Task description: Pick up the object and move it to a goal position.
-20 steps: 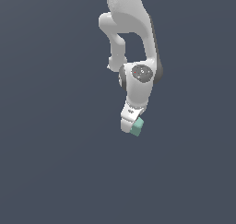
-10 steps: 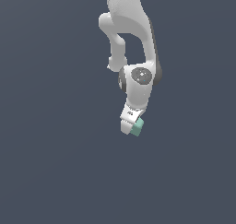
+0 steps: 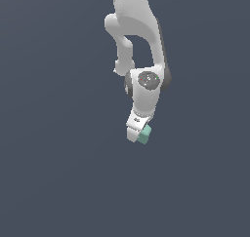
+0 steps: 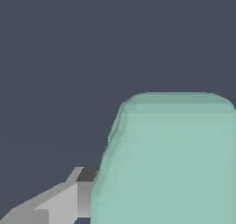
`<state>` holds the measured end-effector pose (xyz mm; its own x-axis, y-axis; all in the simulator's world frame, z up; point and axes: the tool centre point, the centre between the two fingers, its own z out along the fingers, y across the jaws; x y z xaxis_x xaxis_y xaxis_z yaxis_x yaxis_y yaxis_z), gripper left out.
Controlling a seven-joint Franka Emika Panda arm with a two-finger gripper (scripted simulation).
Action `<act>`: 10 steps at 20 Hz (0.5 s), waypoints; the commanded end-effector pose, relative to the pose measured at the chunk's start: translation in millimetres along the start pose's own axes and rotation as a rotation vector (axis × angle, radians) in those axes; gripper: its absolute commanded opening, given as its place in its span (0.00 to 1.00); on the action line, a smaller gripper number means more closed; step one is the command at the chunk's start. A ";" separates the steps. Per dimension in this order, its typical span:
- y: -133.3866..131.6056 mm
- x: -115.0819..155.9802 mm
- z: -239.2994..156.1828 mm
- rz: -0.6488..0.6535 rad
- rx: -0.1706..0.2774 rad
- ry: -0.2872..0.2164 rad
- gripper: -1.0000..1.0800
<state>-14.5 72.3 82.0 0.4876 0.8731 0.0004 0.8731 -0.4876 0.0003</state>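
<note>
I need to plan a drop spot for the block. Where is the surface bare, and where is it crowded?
The dark grey surface looks bare on both sides of the arm and below the gripper. The only crowded spot is at the gripper itself, where the mint-green block sits at its tip. The wrist view shows one finger beside the block.

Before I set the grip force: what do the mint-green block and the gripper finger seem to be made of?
Mint-green block: looks like matte plastic or rubber, with flat even colour, rounded edges and no glints; as a simulator render it stays uncertain. Gripper finger: grey, faceted and dull, like painted metal or hard plastic; I cannot tell which.
</note>
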 end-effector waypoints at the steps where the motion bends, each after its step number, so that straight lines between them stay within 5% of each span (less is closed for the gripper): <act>1: 5.8 -6.0 -1.2 0.001 -0.001 0.000 0.00; 10: 53.4 -55.8 -10.1 0.001 -0.001 0.000 0.00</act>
<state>1.2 12.7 89.9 0.4878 0.8730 0.0003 0.8730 -0.4878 0.0003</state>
